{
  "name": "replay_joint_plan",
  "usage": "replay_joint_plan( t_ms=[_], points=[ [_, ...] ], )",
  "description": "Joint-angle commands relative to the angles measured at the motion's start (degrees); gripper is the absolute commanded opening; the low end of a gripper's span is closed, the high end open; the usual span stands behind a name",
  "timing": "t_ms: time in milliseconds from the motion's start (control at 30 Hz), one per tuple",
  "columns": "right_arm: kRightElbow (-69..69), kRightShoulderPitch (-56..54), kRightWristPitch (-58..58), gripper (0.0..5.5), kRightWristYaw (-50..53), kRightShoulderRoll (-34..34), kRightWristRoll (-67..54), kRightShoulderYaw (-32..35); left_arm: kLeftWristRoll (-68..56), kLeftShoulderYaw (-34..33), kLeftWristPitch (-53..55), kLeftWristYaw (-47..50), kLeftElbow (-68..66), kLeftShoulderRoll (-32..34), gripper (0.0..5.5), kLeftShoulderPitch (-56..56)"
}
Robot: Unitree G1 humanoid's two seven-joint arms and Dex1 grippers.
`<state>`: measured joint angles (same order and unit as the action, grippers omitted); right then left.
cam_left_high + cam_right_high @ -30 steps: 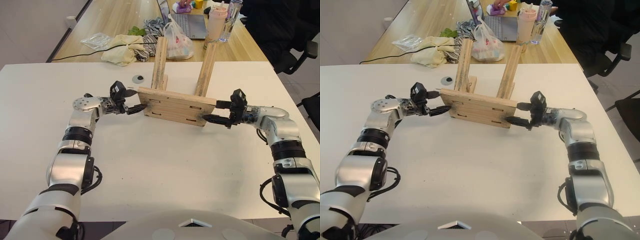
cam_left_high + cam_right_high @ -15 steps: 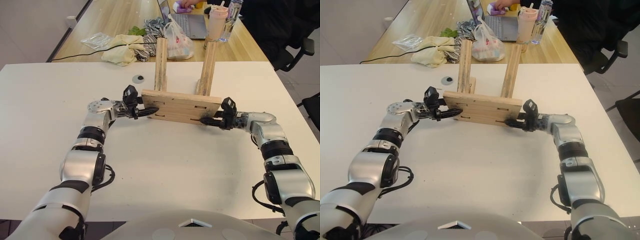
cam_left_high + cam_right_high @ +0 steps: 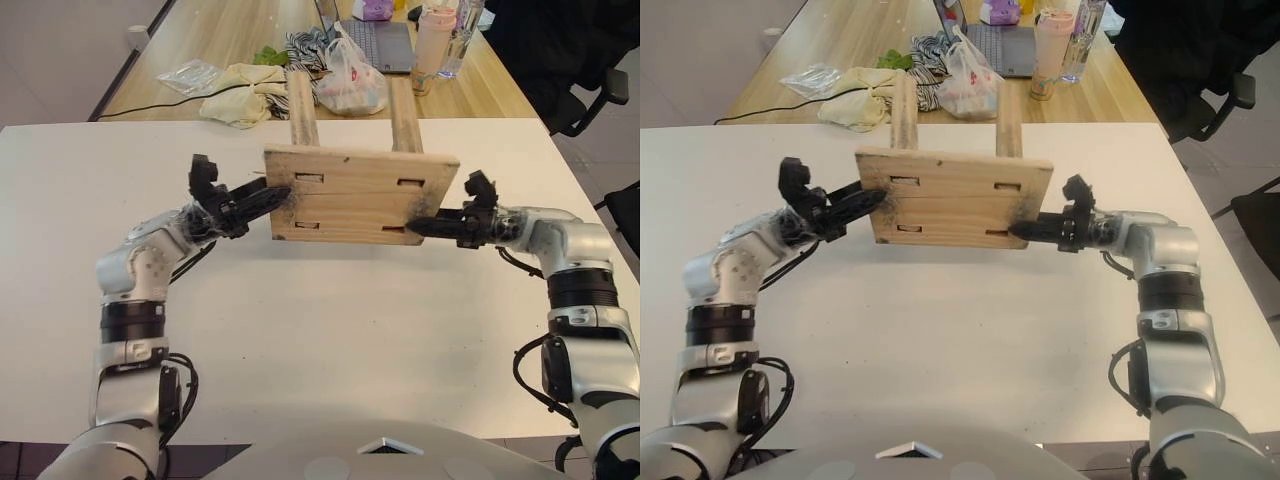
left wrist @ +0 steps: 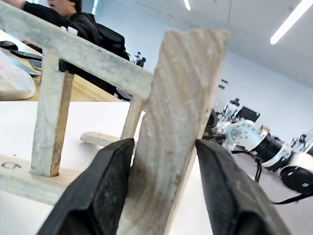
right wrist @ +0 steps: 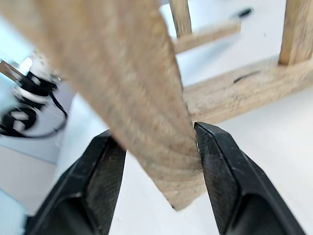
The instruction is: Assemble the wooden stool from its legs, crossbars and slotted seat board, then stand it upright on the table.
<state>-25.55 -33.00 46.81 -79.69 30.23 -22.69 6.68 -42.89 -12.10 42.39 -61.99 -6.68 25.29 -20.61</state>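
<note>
The wooden stool is held between both grippers over the white table (image 3: 330,330). Its slotted seat board (image 3: 355,195) stands on edge with its flat face toward me. The legs (image 3: 303,105) point away toward the far table edge. My left gripper (image 3: 275,195) is shut on the board's left end, a finger (image 4: 98,196) on each face of the seat board (image 4: 171,137). My right gripper (image 3: 420,226) is shut on the right end, with fingers (image 5: 225,181) pressed against the seat board (image 5: 127,83). A crossbar (image 4: 49,117) joins the legs behind the seat.
Behind the white table stands a wooden table (image 3: 200,40) with crumpled cloths (image 3: 245,80), a plastic bag (image 3: 350,85), a laptop (image 3: 385,40) and bottles (image 3: 425,45). An office chair (image 3: 610,90) stands at the far right. Bare white table lies in front of the stool.
The left arm has lifted the seat end of the stool and tipped the board's face more toward me. The left arm has swung outward to the left. Both grips have held.
</note>
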Motion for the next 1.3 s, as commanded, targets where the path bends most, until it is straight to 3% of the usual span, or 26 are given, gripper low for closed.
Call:
replay_joint_plan(
  t_ms=[33,167,300,400,533,900,1100,1300],
  points=[
    [14.33,0.57,19.78,2.2,5.95,-1.9,-13.79,7.08,-12.36,3.48,18.83,9.02,18.89,-1.42,1.88,11.96],
    [20.93,-1.42,32.11,2.2,10.72,-2.26,-20.94,13.55,-23.32,0.26,23.46,20.32,24.68,-2.59,1.63,13.3],
    [27.21,-2.47,43.99,2.08,16.78,-5.23,-28.15,19.03,-46.3,-3.61,22.81,38.97,26.6,-0.95,1.51,10.22],
    [30.08,-0.25,45.66,1.72,21.1,-6.02,-33.46,17.78,-59.56,-2.32,18.36,52.32,25.85,2.58,1.28,7.29],
    [28.54,-1.02,45.68,1.69,27.35,-6.43,-40.15,17.48,-69.68,0.27,13.94,64.93,21.9,6.17,1.28,2.4],
    [12.1,-13.68,45.68,1.69,45.2,-8.37,-54.23,20.38,-67.2,1.1,11.16,80.59,-8.13,5.43,1.28,-15.06],
    [3.71,-18.28,45.67,1.67,54.19,-7.89,-58.44,20.63,-62.98,-1.57,10.65,82.95,-19.05,4.79,1.28,-20.68],
    [-7.61,-23.48,45.54,1.62,68.85,-12.01,-52.88,24.94,-49.02,1.16,4.81,80.02,-41.91,4.12,1.28,-31.1]
  ],
)
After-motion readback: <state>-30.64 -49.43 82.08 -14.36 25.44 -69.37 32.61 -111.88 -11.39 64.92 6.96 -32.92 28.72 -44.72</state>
